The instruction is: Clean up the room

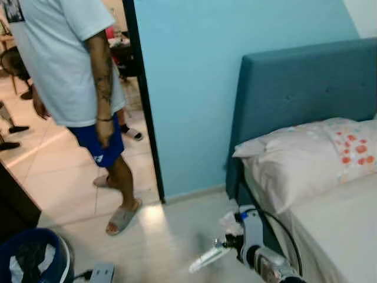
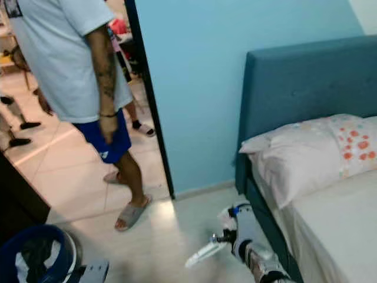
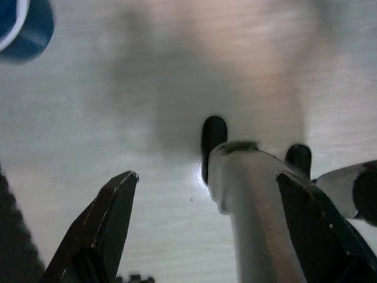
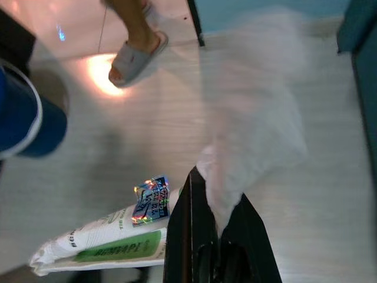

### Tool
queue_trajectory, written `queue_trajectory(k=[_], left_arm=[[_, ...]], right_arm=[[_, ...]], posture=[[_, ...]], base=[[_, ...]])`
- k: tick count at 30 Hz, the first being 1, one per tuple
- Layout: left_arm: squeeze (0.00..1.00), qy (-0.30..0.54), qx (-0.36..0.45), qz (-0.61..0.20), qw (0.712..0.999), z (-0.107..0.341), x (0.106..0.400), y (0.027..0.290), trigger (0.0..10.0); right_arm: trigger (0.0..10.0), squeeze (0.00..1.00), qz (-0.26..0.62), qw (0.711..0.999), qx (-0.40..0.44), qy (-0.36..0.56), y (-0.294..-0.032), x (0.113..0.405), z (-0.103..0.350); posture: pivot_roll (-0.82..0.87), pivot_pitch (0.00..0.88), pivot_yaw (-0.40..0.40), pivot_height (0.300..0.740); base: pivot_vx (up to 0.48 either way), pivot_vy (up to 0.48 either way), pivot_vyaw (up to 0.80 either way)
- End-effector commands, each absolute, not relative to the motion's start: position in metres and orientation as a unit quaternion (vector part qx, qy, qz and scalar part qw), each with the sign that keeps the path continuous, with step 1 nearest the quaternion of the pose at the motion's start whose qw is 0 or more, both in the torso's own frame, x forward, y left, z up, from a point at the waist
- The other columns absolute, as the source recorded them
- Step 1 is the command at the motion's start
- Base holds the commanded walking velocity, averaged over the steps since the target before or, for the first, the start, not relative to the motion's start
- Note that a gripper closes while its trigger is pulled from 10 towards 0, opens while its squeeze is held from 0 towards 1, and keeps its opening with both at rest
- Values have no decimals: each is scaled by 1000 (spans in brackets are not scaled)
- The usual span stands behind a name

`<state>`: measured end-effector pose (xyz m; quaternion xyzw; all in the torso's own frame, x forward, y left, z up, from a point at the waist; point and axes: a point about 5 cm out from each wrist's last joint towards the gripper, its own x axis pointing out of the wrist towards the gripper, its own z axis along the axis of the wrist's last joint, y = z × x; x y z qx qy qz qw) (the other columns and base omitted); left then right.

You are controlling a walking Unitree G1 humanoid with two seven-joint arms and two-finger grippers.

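Low over the pale floor beside the bed, my right gripper (image 1: 227,242) (image 4: 215,191) is shut on a crumpled white tissue (image 4: 253,135) (image 1: 231,222) that sticks out past its fingertips, blurred. A white and green packet (image 4: 97,244) (image 1: 206,258) lies right against the same fingers; whether it is held too I cannot tell. A blue bin (image 1: 35,256) with dark and white things inside stands at the lower left. My left gripper (image 3: 207,174) is open above the floor, with a grey leg and its black foot in view between its fingers.
A person (image 1: 70,65) in a light shirt, blue shorts and slippers stands in the doorway on the left. The bed (image 1: 341,236) with a teal headboard (image 1: 294,82) and a pillow (image 1: 300,159) lines the right side. A grey part of my left arm shows near the bin.
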<state>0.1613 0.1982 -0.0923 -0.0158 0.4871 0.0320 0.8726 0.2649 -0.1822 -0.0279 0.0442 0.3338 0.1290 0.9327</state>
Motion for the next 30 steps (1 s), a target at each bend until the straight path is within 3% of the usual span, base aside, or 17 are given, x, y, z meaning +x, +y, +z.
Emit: queue_trajectory(k=[1, 11, 30], left_arm=[[0, 484, -29, 39, 874, -92, 162, 197, 10000], [0, 468, -33, 15, 883, -89, 173, 184, 10000], [0, 479, -20, 14, 877, -92, 165, 188, 10000]], right_arm=[[10000, 0, 140, 929, 42, 341, -173, 262, -31], [10000, 0, 145, 925, 42, 350, -171, 259, -34], [10000, 0, 153, 923, 26, 353, -170, 260, -34]], posture=[[-47, 0, -10, 740], [-61, 0, -4, 740], [-61, 0, -1, 740]], base=[[0, 0, 775], [0, 0, 777], [0, 0, 777]])
